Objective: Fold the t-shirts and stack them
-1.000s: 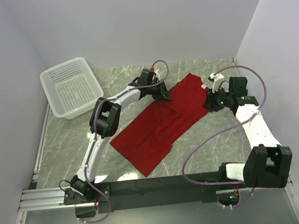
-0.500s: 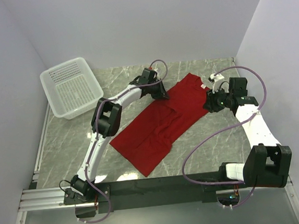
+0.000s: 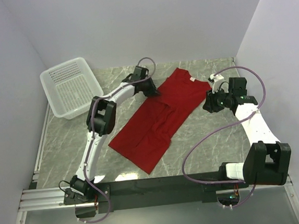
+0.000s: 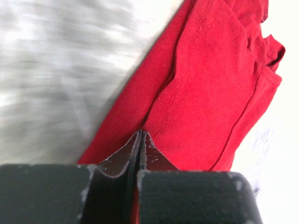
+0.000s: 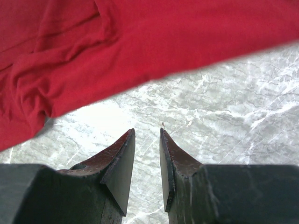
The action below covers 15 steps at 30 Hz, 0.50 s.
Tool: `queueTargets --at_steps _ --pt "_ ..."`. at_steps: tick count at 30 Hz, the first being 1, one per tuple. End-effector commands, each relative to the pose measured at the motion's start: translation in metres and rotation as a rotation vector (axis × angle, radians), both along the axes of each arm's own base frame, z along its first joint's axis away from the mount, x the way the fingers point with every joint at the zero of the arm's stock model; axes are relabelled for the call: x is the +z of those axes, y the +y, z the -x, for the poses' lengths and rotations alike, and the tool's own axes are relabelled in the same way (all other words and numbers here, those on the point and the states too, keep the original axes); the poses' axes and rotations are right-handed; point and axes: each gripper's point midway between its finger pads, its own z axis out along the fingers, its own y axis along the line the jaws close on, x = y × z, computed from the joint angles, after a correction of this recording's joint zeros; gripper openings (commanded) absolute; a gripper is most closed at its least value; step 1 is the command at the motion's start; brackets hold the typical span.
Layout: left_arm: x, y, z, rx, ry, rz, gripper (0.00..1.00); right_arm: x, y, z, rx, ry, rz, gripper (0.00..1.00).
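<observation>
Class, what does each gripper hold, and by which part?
The left gripper pinches the red t-shirt at its side edge, near the collar end. The right gripper, jaws apart, holds nothing.

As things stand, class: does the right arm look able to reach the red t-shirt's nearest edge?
Probably yes: the right gripper hovers with jaws apart, and only bare marble table lies between it and the red t-shirt.

Soft, even light fills the top view, with faint shadows. Ahead and left of the left claw (image 4: 140,133) the table (image 4: 51,70) smears into blur, and the far right burns white. Before the right claw (image 5: 147,131) the table glares pale, while the shirt (image 5: 163,37) beyond blurs along its near edge.
</observation>
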Motion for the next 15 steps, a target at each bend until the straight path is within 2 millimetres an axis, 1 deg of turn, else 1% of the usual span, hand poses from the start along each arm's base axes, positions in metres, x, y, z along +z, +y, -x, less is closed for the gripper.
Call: queueTargets --at_steps 1,2,4,5,6,7,8,9,10,11,12,13,15 --pt "-0.041 0.080 -0.014 0.238 0.111 -0.160 0.04 0.011 -0.004 -0.011 -0.017 -0.035 0.000 0.35" --pt "-0.039 0.093 -0.021 0.273 0.115 -0.159 0.03 0.011 -0.004 -0.012 -0.017 -0.034 0.002 0.35" --pt "-0.040 0.109 -0.023 0.323 0.133 -0.161 0.01 0.011 -0.006 -0.014 -0.021 -0.029 0.003 0.35" --pt "-0.039 0.121 -0.028 0.352 0.132 -0.158 0.01 0.009 -0.006 -0.014 -0.023 -0.019 0.004 0.35" --pt "-0.038 0.129 -0.025 0.373 0.143 -0.158 0.01 0.008 -0.007 -0.015 -0.024 -0.014 0.007 0.35" --pt "-0.038 0.140 -0.027 0.404 0.142 -0.164 0.01 0.010 -0.007 -0.017 -0.025 -0.016 0.009 0.35" --pt "-0.038 0.146 -0.027 0.422 0.141 -0.165 0.01 0.009 -0.007 -0.017 -0.025 -0.010 0.010 0.35" --pt "-0.038 0.154 -0.022 0.460 0.155 -0.160 0.01 0.006 -0.008 -0.018 -0.028 0.001 0.010 0.35" --pt "-0.037 0.165 -0.024 0.502 0.152 -0.161 0.01 0.008 -0.008 -0.020 -0.028 -0.001 0.008 0.35" --pt "-0.037 0.171 -0.023 0.530 0.156 -0.156 0.01 0.006 -0.009 -0.020 -0.031 0.010 0.010 0.35" --pt "-0.038 0.178 -0.016 0.570 0.183 -0.147 0.01 0.004 -0.010 -0.022 -0.035 0.021 0.009 0.35" --pt "-0.036 0.184 -0.019 0.596 0.178 -0.137 0.01 0.006 -0.010 -0.024 -0.034 0.019 0.011 0.35" --pt "-0.034 0.193 -0.016 0.647 0.186 -0.146 0.01 0.004 -0.011 -0.026 -0.040 0.031 0.013 0.35"
